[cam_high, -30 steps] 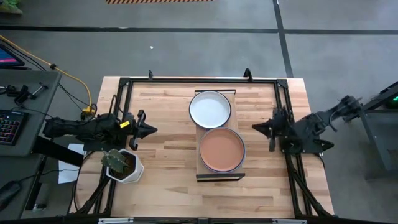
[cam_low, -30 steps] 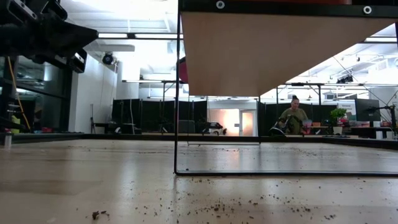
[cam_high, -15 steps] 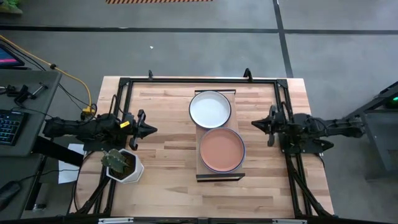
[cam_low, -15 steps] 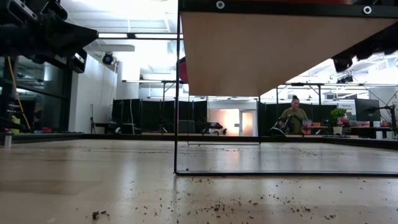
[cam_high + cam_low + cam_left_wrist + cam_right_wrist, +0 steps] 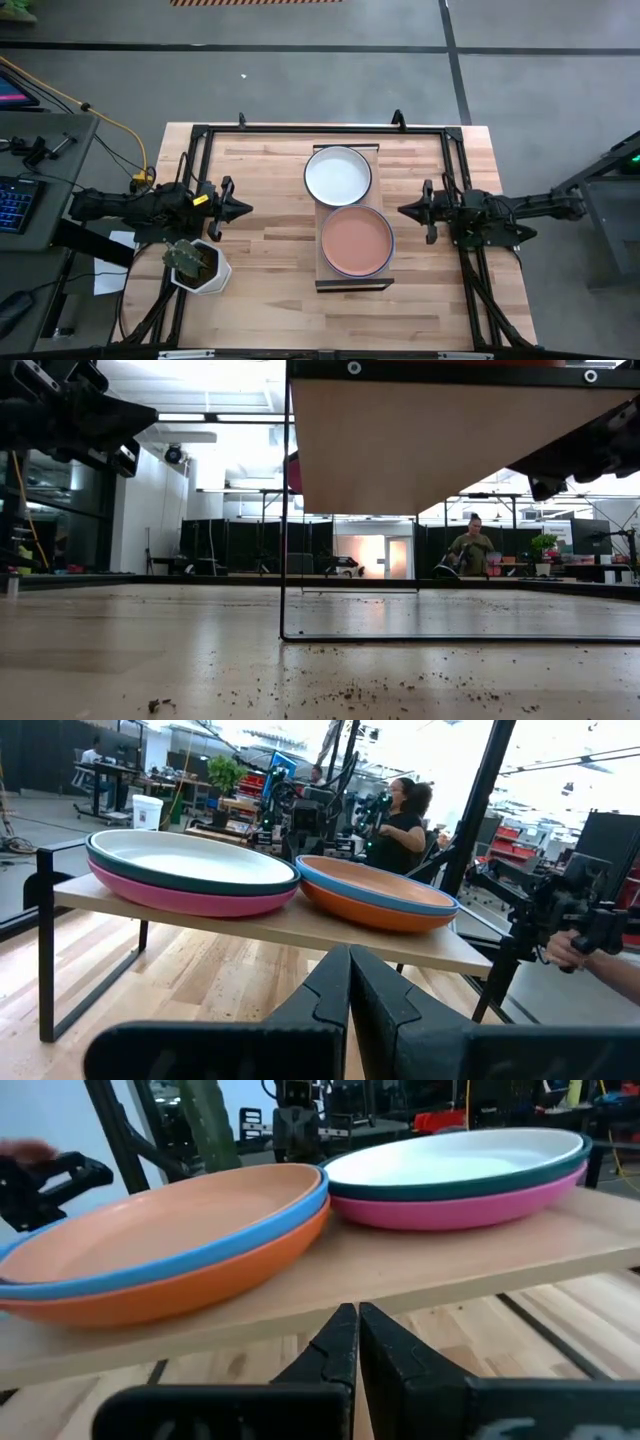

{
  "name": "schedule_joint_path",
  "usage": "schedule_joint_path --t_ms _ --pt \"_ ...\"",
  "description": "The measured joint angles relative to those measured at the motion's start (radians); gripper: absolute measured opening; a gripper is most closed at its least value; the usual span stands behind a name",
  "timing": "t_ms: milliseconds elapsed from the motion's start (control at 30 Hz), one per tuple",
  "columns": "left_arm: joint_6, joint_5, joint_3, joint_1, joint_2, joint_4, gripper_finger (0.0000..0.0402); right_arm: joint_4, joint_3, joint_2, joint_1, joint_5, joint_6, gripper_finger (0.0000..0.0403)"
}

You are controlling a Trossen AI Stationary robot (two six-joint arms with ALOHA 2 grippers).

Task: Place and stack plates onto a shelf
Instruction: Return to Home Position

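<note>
The shelf [image 5: 355, 283] stands mid-table and carries two stacks of two plates. The far stack has the white plate [image 5: 338, 174] on top, dark teal [image 5: 200, 881] outside, over magenta pink [image 5: 180, 899]. The near stack has salmon tan [image 5: 357, 241] on top, light blue [image 5: 405, 901] outside, over coral red [image 5: 370, 916]. My left gripper [image 5: 246, 209] hovers shut, left of the shelf. My right gripper [image 5: 402, 210] hovers shut, right of it. Both point level at the shelf, and neither touches anything.
A white hexagonal plant pot [image 5: 200, 266] sits near the table's left edge, just nearward of my left arm. Dark frame rails [image 5: 320, 128] run along the table's far and side edges. Soil crumbs [image 5: 350, 690] lie on the tabletop. A person [image 5: 472, 550] stands far back in the room.
My right arm has straightened out from a bent pose. Its gripper has come a little toward the shelf and has dropped into the upper right of the low view. The plates have kept still.
</note>
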Motion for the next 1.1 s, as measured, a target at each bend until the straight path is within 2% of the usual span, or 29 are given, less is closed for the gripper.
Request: schedule_joint_path --t_ms 367,567,667,933,1100 --pt "0.0 0.0 -0.001 0.0 -0.002 0.001 0.0001 -0.004 0.0 0.0 -0.001 0.01 0.032 0.0" --pt "0.0 0.0 -0.003 0.0 -0.07 -0.156 0.0001 -0.005 -0.001 0.0 -0.001 0.009 0.093 0.0" --pt "0.0 0.001 -0.003 0.0 -0.097 -0.151 0.0001 -0.005 -0.001 0.0 -0.001 0.009 0.115 0.0" --pt "0.0 0.0 -0.003 0.0 -0.096 -0.164 0.0001 0.002 -0.001 -0.119 -0.001 0.005 0.118 0.0" --pt "0.0 0.0 -0.003 0.0 -0.096 -0.165 0.0001 0.019 -0.001 -0.118 0.0 0.004 0.118 0.0"
